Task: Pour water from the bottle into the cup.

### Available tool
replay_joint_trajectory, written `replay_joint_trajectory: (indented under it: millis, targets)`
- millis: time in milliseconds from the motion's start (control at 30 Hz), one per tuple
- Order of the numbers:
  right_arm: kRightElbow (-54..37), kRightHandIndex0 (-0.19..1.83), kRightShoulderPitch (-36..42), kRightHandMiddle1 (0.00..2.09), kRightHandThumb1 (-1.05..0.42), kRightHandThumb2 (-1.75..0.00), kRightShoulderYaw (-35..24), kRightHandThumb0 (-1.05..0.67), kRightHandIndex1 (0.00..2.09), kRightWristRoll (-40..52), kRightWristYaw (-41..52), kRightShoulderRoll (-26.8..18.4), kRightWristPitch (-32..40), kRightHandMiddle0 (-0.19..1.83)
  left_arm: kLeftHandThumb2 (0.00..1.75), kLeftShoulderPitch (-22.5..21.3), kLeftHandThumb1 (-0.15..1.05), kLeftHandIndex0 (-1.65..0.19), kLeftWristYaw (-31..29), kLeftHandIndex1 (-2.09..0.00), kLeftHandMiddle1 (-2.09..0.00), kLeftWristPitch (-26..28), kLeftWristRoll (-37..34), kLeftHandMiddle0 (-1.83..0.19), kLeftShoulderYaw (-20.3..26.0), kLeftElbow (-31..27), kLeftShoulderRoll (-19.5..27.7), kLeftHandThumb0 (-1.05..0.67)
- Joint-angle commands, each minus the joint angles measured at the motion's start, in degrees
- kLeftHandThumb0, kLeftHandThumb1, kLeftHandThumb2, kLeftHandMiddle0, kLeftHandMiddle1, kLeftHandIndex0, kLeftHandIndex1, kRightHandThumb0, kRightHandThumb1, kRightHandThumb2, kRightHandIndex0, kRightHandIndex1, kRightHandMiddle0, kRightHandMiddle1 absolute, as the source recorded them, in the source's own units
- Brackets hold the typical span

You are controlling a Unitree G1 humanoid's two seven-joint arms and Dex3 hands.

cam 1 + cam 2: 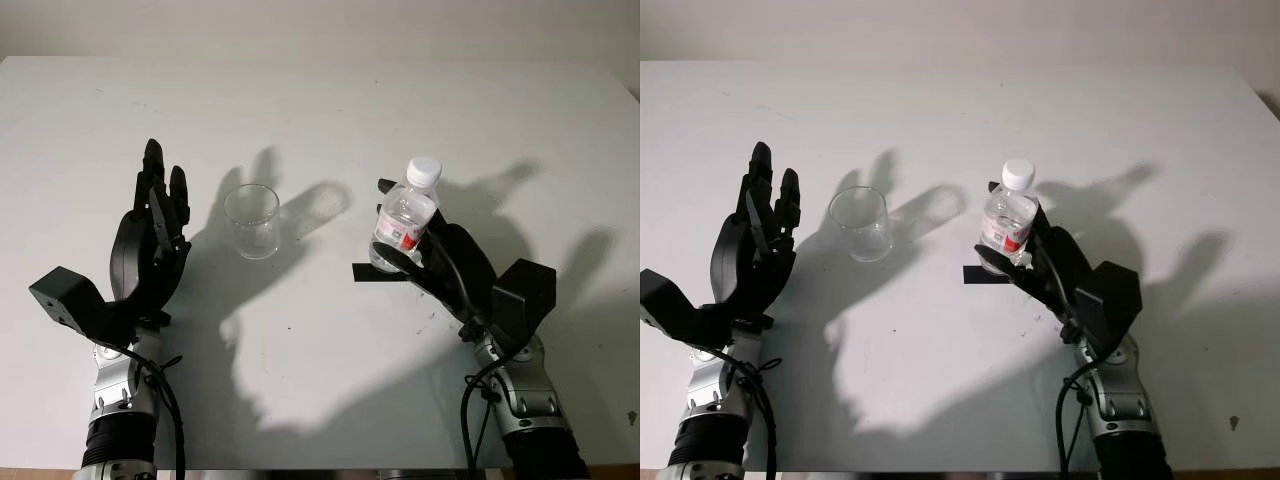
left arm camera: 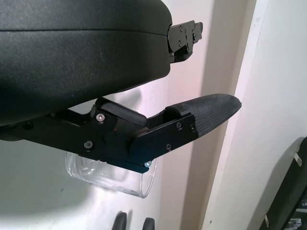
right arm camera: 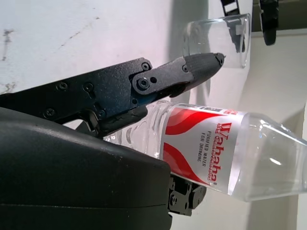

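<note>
Stood on a white desk (image 1: 320,110): a clear cup (image 1: 252,221), upright, left of centre, nothing visible in it. Right of it and apart from it, a plastic bottle (image 1: 404,215) with a white cap (image 1: 424,171) and a red-and-white label (image 3: 201,146), leaning a little to the right at the top, cap on. Could not tell whether its base touched the desk. Seemed low on water, level hard to judge.

Right robot hand (image 1: 415,255) loosely around the bottle's lower half, fingers (image 3: 165,79) curled across the ribbed body just below the label, palm shell behind it. Bottle loose between the opening fingers, seen lengthwise in the right wrist view, with the cup beyond the fingertip.

Left robot hand (image 1: 155,225) raised just left of the cup, open, holding nothing, fingers pointing away toward the far edge of the desk. Near the cup but not touching it. Seen from the left wrist: one finger (image 2: 192,120) stretched out in front of the cup's glass wall (image 2: 115,179).

Dark hand shadows thrown across the desk beyond both hands.
</note>
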Motion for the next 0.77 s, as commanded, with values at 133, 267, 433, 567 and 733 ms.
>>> replay_joint_trajectory:
  millis: [133, 267, 433, 567, 733]
  targets:
    - [2.39, -0.19, 0.09, 0.00, -1.00, -0.06, -0.49, -0.99, 0.00, -2.08, -3.40, -0.12, -5.16, -0.19, 0.80, 0.86, 1.05, 0.19, -0.25, 0.00, 0.00, -1.14, -0.05, 0.19, 0.00, 1.49, -0.49, -0.75]
    - [3.73, -0.19, -0.90, 0.00, -1.02, -0.06, -2.08, -0.99, 0.00, 0.37, -5.20, 1.44, -7.63, -0.19, 0.80, 0.93, 1.05, 0.19, -0.11, 0.00, 0.00, -1.04, -0.18, 0.19, 0.00, 1.41, -0.62, -0.75]
    - [4.00, -0.19, -1.91, 0.00, -1.02, -0.06, -3.30, -1.01, 0.00, 1.20, -7.64, 2.08, -8.99, -0.19, 0.81, 0.93, 1.05, 0.19, -0.25, 0.00, 0.00, -1.26, -0.02, 0.19, -0.04, 1.54, -0.42, -0.75]
    - [4.05, -0.19, -2.54, 0.00, -1.02, -0.05, -3.84, -1.02, 0.00, 1.53, -9.04, 2.37, -8.60, -0.19, 0.81, 0.66, 1.05, 0.19, -0.60, 0.00, 0.00, -1.59, -0.31, 0.19, 0.10, 2.11, -0.40, -0.75]
    - [4.02, -0.19, -2.42, 0.00, -1.00, -0.05, -3.55, -0.99, 0.00, 2.65, -7.99, 2.21, -9.19, -0.19, 0.80, 0.83, 1.05, 0.19, -0.63, 0.00, 0.00, -1.48, -0.53, 0.19, 0.27, 2.06, -0.37, -0.75]
